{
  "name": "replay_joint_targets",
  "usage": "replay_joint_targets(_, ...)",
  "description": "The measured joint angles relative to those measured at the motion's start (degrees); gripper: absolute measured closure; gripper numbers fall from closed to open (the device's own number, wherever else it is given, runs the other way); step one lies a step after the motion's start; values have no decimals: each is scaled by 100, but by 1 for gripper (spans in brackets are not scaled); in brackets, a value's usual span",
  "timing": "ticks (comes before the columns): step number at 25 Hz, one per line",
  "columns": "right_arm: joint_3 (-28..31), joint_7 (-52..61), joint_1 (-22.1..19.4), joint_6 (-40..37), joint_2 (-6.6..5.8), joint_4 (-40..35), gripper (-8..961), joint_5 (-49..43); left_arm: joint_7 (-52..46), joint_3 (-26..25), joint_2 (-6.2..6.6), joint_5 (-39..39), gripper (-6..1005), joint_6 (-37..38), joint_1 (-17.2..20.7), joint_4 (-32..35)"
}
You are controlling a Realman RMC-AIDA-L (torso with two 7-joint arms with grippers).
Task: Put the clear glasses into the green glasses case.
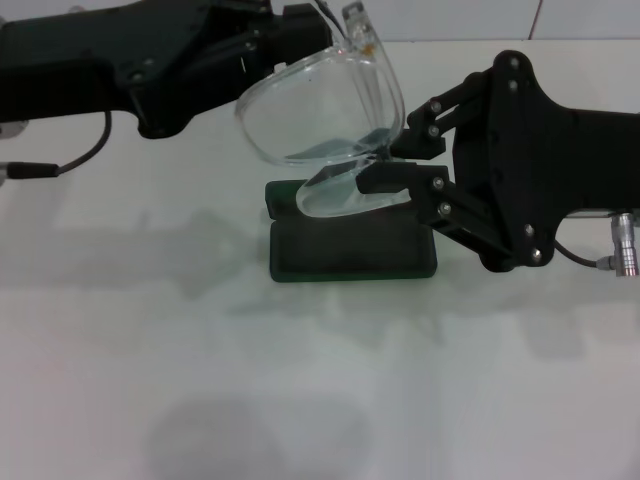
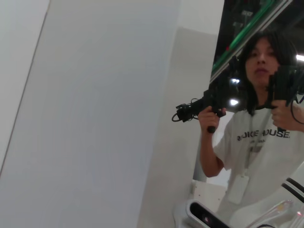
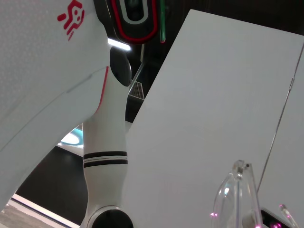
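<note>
The clear glasses point(image 1: 320, 125) hang tilted in the air, high above the green glasses case point(image 1: 350, 250), which lies open on the white table point(image 1: 320, 400) with its lid point(image 1: 283, 196) raised at the far side. My right gripper point(image 1: 378, 165) reaches in from the right and is shut on the bridge between the lenses. My left gripper point(image 1: 315, 30) comes in from the upper left and ends at the glasses' upper hinge; its grip is hidden. A bit of the clear frame point(image 3: 237, 194) shows in the right wrist view and another bit of it point(image 2: 280, 211) in the left wrist view.
A cable plug point(image 1: 30, 170) hangs from my left arm, and metal connectors point(image 1: 620, 250) stick out of my right arm. A person point(image 2: 259, 133) holding hand controllers shows far off in the left wrist view. My white body point(image 3: 104, 142) fills the left part of the right wrist view.
</note>
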Motion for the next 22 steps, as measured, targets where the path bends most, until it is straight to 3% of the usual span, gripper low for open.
replay_joint_targets(14,-11,0,6,-23,2,11,885,0,219,-29,12,-88,914,-260,-95,-423)
replay_joint_targets(22,-13,0,5,-7,3,71,885,-3,142,353,22,-537,914,-75,-86,-423)
